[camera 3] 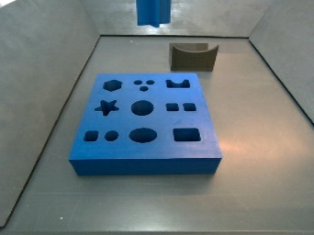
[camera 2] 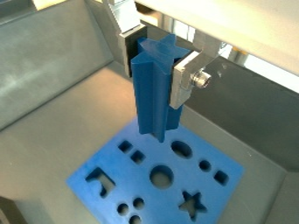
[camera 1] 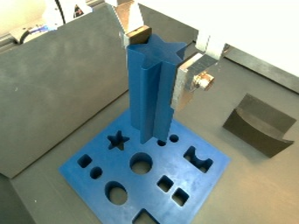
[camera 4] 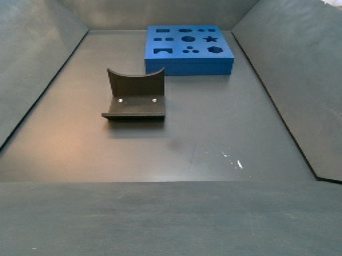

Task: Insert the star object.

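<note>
Our gripper [camera 1: 163, 54] clamps the star object [camera 1: 155, 92] near its top, holding it upright, long axis vertical, high above the blue block [camera 1: 146, 171]. The star-shaped hole [camera 1: 117, 139] lies off to one side of its tip.

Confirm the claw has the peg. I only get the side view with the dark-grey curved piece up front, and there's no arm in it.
Observer: Yes. In both wrist views the claw is shut on the long bright-blue star-profile peg, gripping it near its top.
Operator: Peg in the block yet?
Observer: No. In a side view the peg hangs upright, clear above the wide flat blue block.
Operator: Star hole free?
Observer: Yes. The star-shaped hole is empty. In a wrist view it lies off to the side of the peg's lower end, so the two are not lined up.
</note>
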